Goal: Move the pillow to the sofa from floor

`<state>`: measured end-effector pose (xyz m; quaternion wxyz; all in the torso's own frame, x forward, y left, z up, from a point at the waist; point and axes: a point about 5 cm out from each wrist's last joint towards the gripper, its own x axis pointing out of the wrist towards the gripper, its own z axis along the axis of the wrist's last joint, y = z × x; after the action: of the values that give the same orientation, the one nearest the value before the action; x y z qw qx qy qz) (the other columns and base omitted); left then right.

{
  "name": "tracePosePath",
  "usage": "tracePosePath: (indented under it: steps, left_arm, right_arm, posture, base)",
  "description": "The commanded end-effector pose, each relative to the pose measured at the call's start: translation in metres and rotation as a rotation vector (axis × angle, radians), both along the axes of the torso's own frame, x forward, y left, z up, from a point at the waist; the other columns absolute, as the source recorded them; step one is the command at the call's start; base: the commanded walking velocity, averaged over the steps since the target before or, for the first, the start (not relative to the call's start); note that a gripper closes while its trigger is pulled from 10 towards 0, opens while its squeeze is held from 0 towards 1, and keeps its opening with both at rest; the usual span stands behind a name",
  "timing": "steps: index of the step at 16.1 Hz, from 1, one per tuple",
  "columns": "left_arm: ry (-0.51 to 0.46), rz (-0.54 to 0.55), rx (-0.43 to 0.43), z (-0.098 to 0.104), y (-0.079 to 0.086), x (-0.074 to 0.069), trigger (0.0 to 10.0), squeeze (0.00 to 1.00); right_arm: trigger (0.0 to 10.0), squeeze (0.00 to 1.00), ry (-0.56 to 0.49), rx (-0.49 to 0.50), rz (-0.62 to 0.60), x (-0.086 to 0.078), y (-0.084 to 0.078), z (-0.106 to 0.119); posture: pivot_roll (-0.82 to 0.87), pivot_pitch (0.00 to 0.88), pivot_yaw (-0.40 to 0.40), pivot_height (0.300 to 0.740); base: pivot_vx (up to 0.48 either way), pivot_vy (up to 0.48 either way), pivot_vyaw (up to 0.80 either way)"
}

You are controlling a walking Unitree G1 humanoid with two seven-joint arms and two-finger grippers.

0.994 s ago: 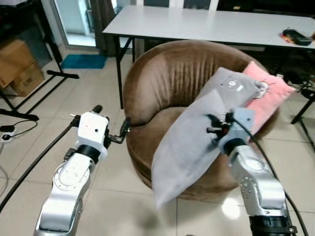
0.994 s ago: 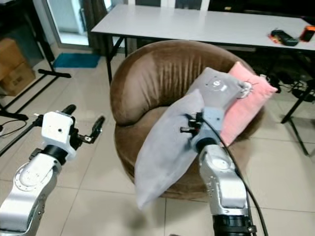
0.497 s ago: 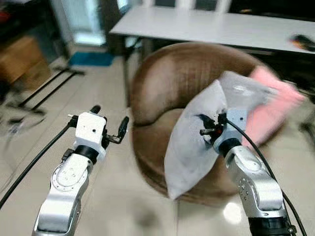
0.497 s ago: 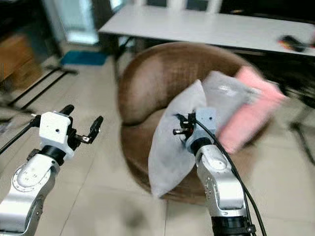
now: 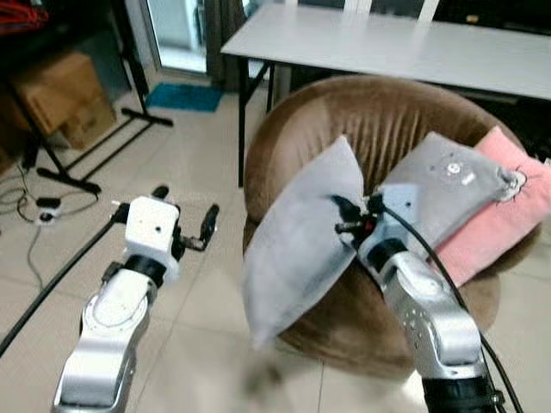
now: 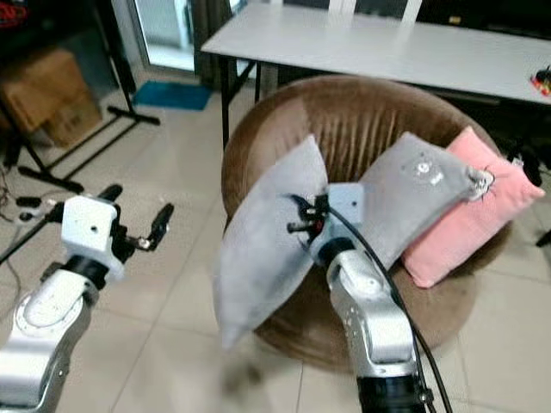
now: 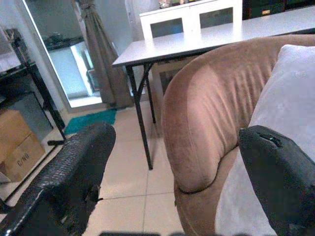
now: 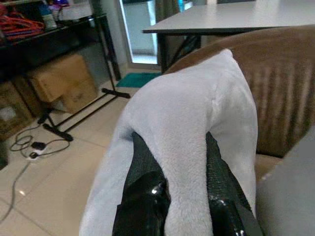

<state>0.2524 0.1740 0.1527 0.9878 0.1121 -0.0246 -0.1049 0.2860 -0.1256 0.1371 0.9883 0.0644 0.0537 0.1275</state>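
Observation:
A light grey pillow (image 5: 297, 237) hangs in the air at the front left of the round brown sofa (image 5: 344, 129), its lower corner over the floor. My right gripper (image 5: 343, 217) is shut on the pillow's upper edge; in the right wrist view the black fingers (image 8: 145, 169) pinch a fold of grey fabric (image 8: 187, 113). My left gripper (image 5: 182, 219) is held up left of the sofa, open and holding nothing, its two fingers (image 7: 74, 167) spread wide in the left wrist view.
A second grey pillow (image 5: 448, 185) and a pink pillow (image 5: 508, 211) lean on the sofa's right side. A white table (image 5: 379, 43) stands behind it. Cardboard boxes (image 5: 60, 95), a black stand (image 5: 129, 103) and cables (image 5: 34, 202) lie at the left. Tiled floor (image 5: 198, 344) in front.
The whole view has shifted as the camera moved. The pillow, still in my right gripper, has swung leftward across the sofa's front. My left arm keeps its pose.

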Motion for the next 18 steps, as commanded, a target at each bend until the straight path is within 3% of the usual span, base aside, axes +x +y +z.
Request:
tracePosePath:
  steps: [1,18]
  left_arm:
    - [-0.001,-0.013,0.003,0.0009,-0.0022,-0.0001,10.0,0.0]
    - [-0.005,-0.024,0.0,0.0008,-0.0036,-0.0009,10.0,0.0]
  right_arm:
    - [10.0,0.0,-0.072,0.004,-0.027,0.001,-0.0066,0.0132]
    - [10.0,0.0,-0.08,0.002,-0.014,0.0022,-0.0067,0.0146]
  posture:
    - [0.0,0.0,-0.009,0.74]
    - [0.0,0.0,-0.02,0.74]
  base:
    - [0.27,0.0,0.0]
    - [0.286,0.0,0.0]
